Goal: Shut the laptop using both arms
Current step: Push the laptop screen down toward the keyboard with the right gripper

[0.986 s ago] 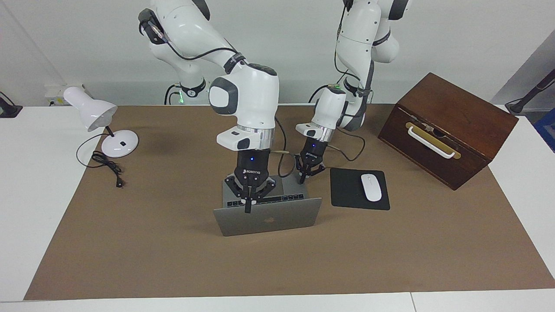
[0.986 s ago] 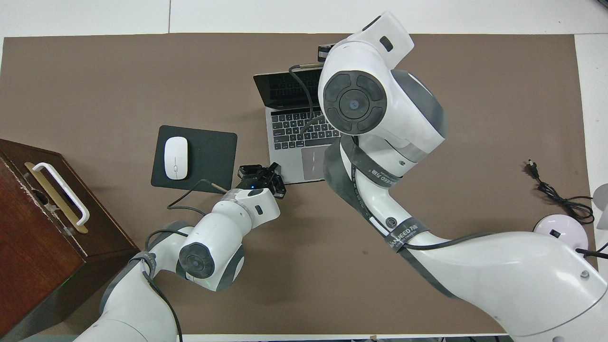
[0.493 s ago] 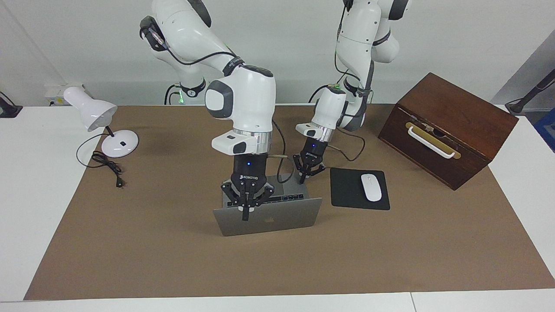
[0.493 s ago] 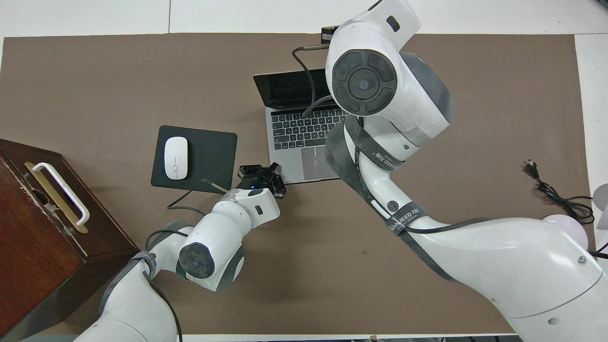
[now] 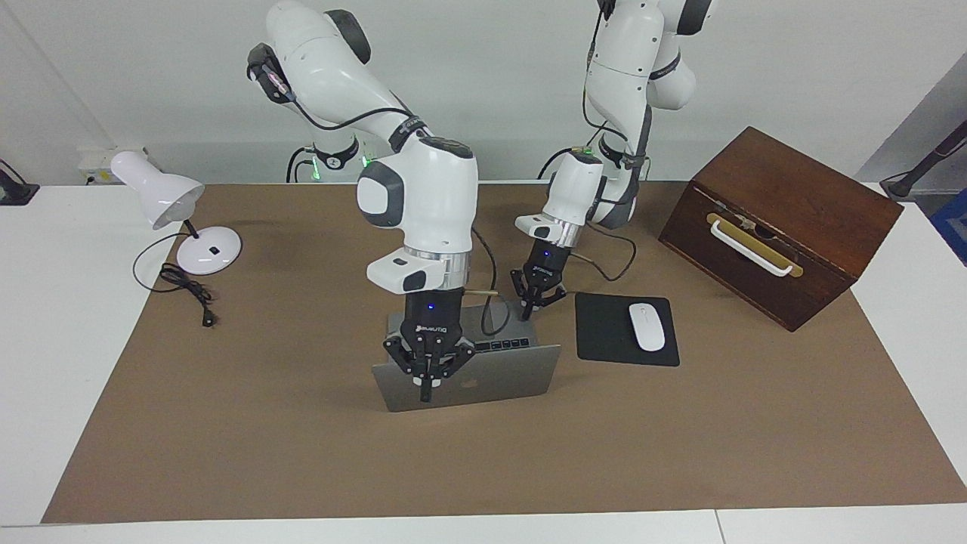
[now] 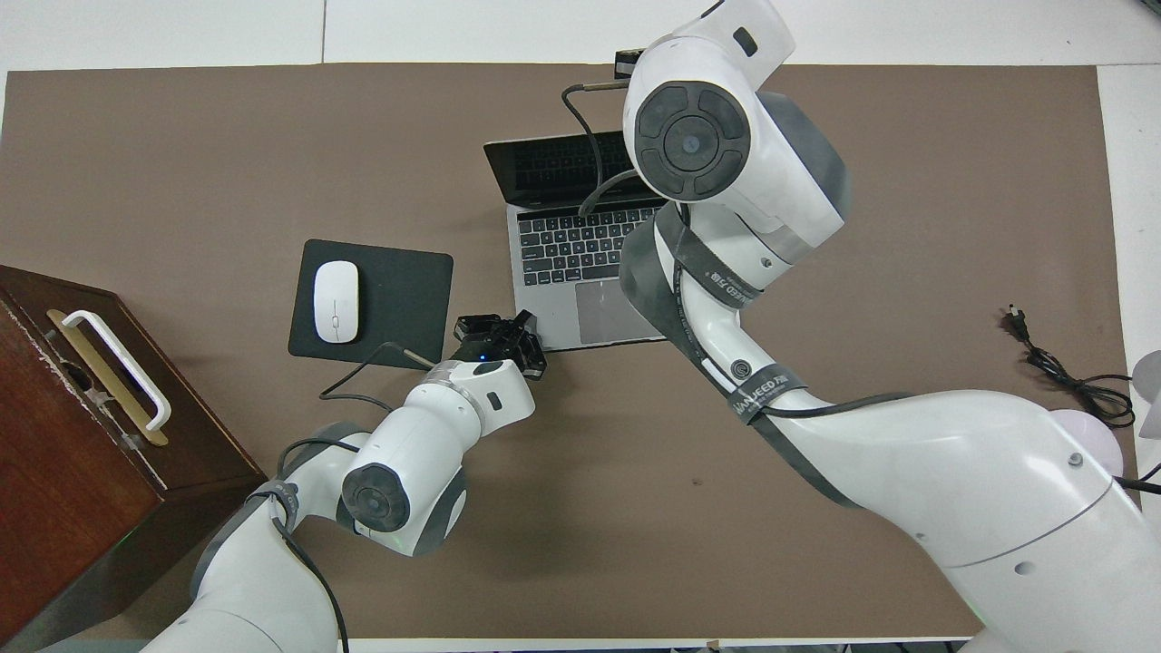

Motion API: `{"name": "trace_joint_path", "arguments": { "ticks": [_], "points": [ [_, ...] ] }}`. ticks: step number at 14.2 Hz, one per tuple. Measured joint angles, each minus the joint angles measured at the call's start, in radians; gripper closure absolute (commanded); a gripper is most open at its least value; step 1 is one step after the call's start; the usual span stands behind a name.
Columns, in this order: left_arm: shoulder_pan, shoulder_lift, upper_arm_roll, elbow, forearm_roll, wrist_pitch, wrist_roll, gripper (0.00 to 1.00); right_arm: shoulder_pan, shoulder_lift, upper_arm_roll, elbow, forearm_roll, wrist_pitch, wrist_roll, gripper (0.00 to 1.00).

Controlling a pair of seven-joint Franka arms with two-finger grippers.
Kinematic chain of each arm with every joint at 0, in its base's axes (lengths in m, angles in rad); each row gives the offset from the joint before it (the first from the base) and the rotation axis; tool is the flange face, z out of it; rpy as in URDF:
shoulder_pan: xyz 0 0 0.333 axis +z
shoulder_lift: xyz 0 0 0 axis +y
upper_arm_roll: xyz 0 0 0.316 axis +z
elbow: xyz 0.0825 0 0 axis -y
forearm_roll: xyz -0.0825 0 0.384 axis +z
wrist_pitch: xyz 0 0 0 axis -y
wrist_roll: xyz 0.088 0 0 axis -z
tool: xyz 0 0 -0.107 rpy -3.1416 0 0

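Observation:
The silver-grey laptop [image 5: 514,374] stands open in the middle of the brown mat, its lid with the dark logo turned away from the robots. Its keyboard [image 6: 562,245] shows in the overhead view. My right gripper [image 5: 425,391] is shut and empty, pointing down in the air above and behind the lid, not touching it. In the overhead view it is hidden under its own wrist. My left gripper [image 5: 529,306] is shut and empty, low at the corner of the laptop's base nearest the left arm; it also shows in the overhead view [image 6: 497,328].
A black mouse pad [image 5: 604,332] with a white mouse [image 5: 647,326] lies beside the laptop toward the left arm's end. A brown wooden box [image 5: 778,219] stands past it. A white desk lamp [image 5: 174,204] and its cord [image 5: 185,287] are at the right arm's end.
My right gripper has moved a little farther out behind the lid. The lid's angle looks the same. The left arm has not moved.

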Motion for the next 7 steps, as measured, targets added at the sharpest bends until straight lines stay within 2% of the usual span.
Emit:
{"name": "trace_joint_path", "arguments": {
  "ticks": [7],
  "points": [
    [0.0,0.0,0.0,0.0,0.0,0.0,0.001,1.0,0.004,0.034,0.026,0.019,0.037,-0.039,0.01,1.0]
  ]
}}
